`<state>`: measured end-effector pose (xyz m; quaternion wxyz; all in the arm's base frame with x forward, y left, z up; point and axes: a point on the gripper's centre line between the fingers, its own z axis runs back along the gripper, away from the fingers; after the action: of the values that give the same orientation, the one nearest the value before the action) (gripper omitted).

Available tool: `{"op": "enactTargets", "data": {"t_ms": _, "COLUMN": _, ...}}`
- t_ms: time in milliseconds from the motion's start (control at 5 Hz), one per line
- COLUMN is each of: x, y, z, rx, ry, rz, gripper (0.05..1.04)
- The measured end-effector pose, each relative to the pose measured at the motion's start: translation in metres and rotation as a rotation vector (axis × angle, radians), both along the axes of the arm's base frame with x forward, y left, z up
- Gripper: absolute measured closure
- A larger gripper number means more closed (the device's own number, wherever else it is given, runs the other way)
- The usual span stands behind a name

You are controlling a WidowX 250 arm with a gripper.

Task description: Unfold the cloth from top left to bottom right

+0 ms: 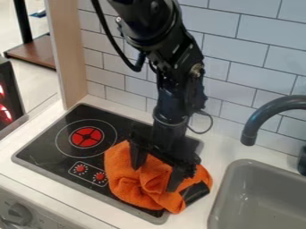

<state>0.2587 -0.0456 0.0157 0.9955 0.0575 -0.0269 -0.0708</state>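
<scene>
The black gripper (157,171) hangs over the orange cloth (126,182), its two fingers spread wide apart, one toward the upper left of the cloth and the other toward its right part. Bunched and folded, the cloth lies on the right half of the black stove top and reaches past its right edge onto the white counter. A fold rises between the fingers, which touch or nearly touch the cloth. At the cloth's lower right is a black patch (195,192). The gripper and wrist cover the cloth's upper middle.
The stove top (44,145) has a red burner (87,137) at left and two small red knobs in front. A grey sink (254,197) with a dark faucet (263,117) stands at right. Behind runs a white tiled wall (239,85); a wooden panel (67,53) rises at upper left.
</scene>
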Motion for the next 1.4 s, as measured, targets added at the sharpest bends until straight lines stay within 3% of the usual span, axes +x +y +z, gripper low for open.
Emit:
{"op": "enactTargets", "data": {"t_ms": 400, "x": 0.003, "y": 0.007, "z": -0.011, "rx": 0.071, "ry": 0.019, "rz": 0.041, "gripper": 0.748}}
{"op": "enactTargets", "data": {"t_ms": 600, "x": 0.002, "y": 0.009, "z": -0.014, "rx": 0.088, "ry": 0.022, "rz": 0.063, "gripper": 0.943}}
{"op": "enactTargets", "data": {"t_ms": 800, "x": 0.000, "y": 0.010, "z": -0.013, "rx": 0.093, "ry": 0.031, "rz": 0.062, "gripper": 1.029}}
{"op": "enactTargets", "data": {"t_ms": 1000, "x": 0.000, "y": 0.011, "z": 0.003, "rx": 0.084, "ry": 0.012, "rz": 0.054, "gripper": 1.034}}
{"op": "enactTargets", "data": {"t_ms": 1200, "x": 0.003, "y": 0.024, "z": 0.032, "rx": 0.053, "ry": -0.045, "rz": 0.071, "gripper": 1.034}}
{"op": "enactTargets", "data": {"t_ms": 1400, "x": 0.003, "y": 0.057, "z": 0.043, "rx": 0.046, "ry": -0.050, "rz": 0.157, "gripper": 1.034}}
